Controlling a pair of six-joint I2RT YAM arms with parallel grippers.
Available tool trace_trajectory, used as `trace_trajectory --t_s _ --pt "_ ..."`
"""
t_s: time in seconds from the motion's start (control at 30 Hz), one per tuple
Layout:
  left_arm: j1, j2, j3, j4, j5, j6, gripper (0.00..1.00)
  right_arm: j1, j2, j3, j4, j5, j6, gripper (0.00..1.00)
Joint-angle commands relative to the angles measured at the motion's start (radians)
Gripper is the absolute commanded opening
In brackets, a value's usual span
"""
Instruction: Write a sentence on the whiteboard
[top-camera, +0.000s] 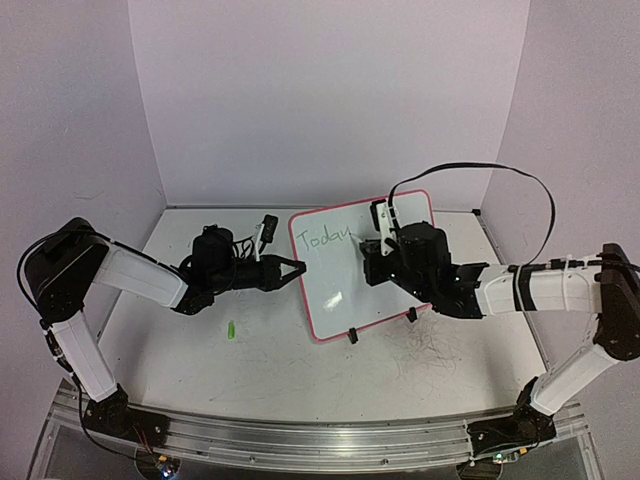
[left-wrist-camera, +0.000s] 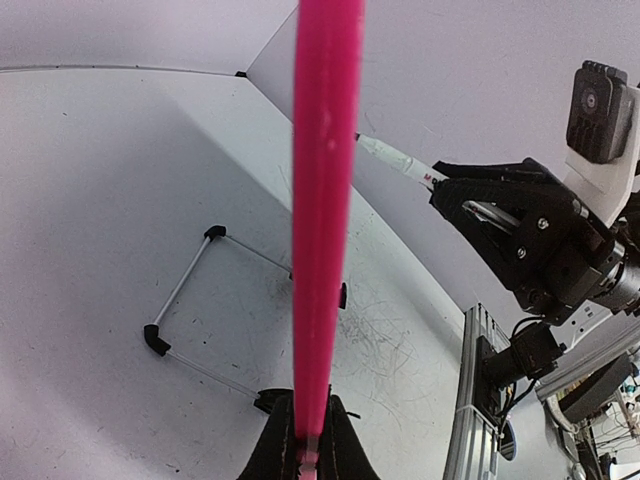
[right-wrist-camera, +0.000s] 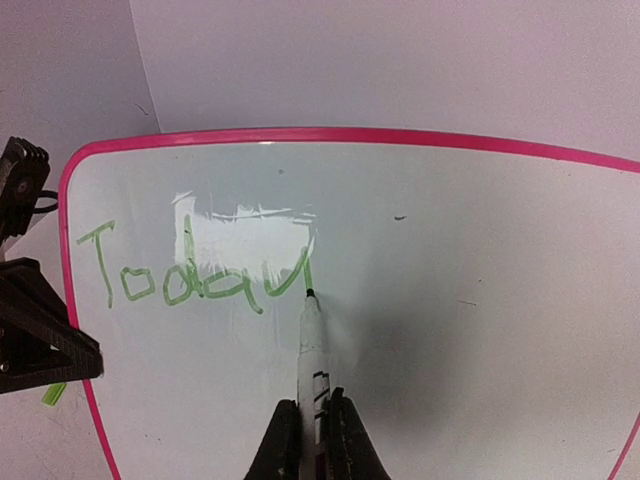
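Pink-rimmed whiteboard (top-camera: 335, 290), green sentence (right-wrist-camera: 190, 272) reading "Today" — left jaws clamp its edge, right jaws the marker (right-wrist-camera: 311, 345).

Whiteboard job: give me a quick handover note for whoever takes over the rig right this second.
Left gripper: shut on the pink rim of the whiteboard at its left edge.
Right gripper: shut on a white marker, with the tip touching the board.
Whiteboard: on the table between the two arms.
Done: the sentence reads "Today" in green, and the marker tip is at the y.
Left: the rest of the sentence. The board to the right of that word is blank.
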Motion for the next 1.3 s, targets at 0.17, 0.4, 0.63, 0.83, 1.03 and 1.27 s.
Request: trace_trajectory --t_s 0.17,0.4,0.63,0.83,1.03,1.27 --pt "0.003 -0.045 0.018 0.0 0.016 0.005 0.0 0.003 -0.043 -0.049 -0.03 -0.015 0.027 0.0" --pt "0.003 -0.046 0.015 -0.001 0.016 0.007 0.0 0.018 -0.046 -0.056 -0.038 -0.023 0.033 0.0" --pt "0.003 -0.052 0.012 -0.001 0.011 0.005 0.0 0.032 -0.016 -0.007 -0.033 -0.035 0.029 0.0" --pt "0.003 -0.052 0.013 -0.001 0.008 0.005 0.0 0.034 0.003 0.029 -0.026 -0.039 0.022 0.0" --pt "0.003 -0.05 0.011 -0.001 0.002 0.006 0.0 0.028 -0.088 -0.004 -0.018 -0.045 0.018 0.0" --pt "0.003 -0.054 0.008 -0.001 0.004 0.006 0.0 -0.015 -0.133 -0.009 -0.012 -0.063 0.004 0.0"
